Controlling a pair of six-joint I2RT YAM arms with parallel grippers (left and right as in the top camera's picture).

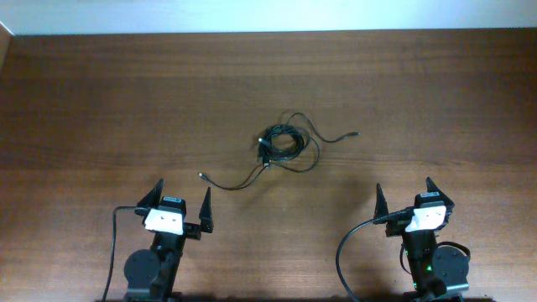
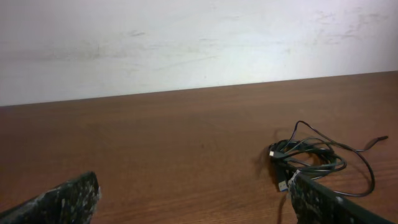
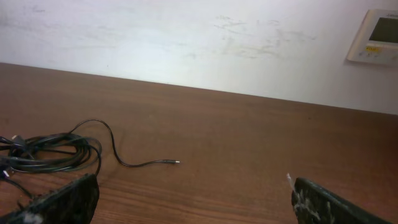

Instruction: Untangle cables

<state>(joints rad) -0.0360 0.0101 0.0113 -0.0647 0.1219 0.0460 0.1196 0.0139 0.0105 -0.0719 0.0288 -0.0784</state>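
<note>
The cables [image 1: 283,144] lie as a small black knot of loops at the table's middle. One loose end runs right to a plug [image 1: 356,134], another trails left to a plug [image 1: 201,175]. In the left wrist view the cables [image 2: 311,155] sit at the right, just beyond my right fingertip [image 2: 305,190]. In the right wrist view the cables [image 3: 53,154] lie at the left, with a free plug end [image 3: 175,162] pointing right. My left gripper [image 1: 180,200] and right gripper [image 1: 404,195] both stand open and empty near the front edge, short of the cables.
The wooden table [image 1: 101,109] ends at a white wall [image 2: 186,43] behind. A white wall panel [image 3: 376,37] hangs at the right. Thick black cords [image 1: 344,252] loop beside the arm bases.
</note>
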